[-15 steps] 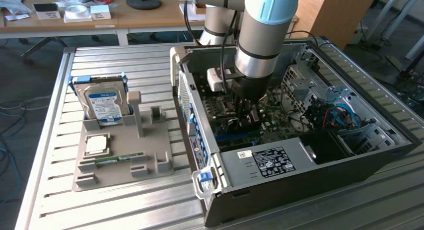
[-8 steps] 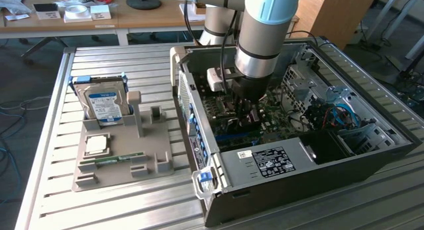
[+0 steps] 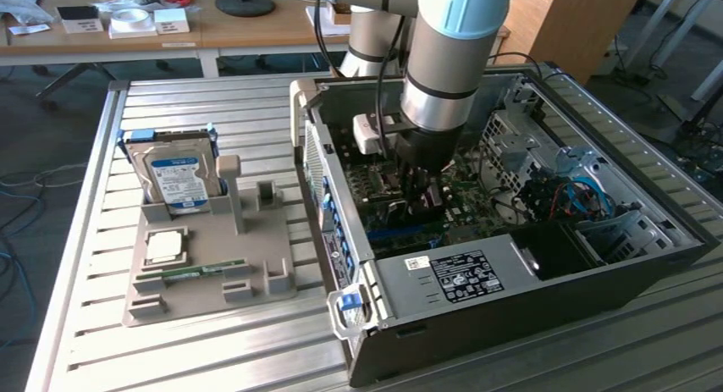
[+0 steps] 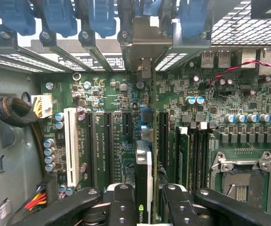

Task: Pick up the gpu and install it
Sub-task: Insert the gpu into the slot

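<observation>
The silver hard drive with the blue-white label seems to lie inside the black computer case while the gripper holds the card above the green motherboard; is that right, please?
Not quite: the exterior view shows the silver hard drive standing in the grey holder outside the case.

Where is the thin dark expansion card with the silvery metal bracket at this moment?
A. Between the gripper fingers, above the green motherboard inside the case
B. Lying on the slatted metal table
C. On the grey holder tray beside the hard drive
A: the thin dark expansion card stands edge-on between the black gripper fingers over the green motherboard.
</observation>
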Controlling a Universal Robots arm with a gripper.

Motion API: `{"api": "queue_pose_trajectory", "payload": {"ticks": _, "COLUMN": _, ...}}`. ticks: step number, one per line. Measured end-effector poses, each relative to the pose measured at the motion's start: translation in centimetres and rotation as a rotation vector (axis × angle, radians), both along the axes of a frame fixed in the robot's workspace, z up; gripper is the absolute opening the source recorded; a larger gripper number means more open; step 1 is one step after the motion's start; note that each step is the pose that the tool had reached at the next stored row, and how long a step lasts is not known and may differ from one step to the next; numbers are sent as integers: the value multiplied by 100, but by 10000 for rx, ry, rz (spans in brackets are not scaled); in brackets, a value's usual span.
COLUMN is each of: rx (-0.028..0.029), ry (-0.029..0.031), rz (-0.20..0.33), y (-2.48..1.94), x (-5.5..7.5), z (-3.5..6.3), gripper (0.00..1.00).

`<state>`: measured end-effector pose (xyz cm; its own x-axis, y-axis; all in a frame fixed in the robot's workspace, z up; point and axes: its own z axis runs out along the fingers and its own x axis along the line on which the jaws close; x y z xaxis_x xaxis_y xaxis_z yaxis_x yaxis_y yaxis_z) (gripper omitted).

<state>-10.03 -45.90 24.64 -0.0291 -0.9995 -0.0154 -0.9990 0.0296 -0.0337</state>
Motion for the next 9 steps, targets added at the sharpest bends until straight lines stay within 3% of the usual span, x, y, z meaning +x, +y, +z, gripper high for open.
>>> {"api": "queue_pose_trajectory", "payload": {"ticks": 9, "rx": -19, "ry": 1, "rz": -36, "y": -19, "x": 0, "z": -15, "gripper": 27}}
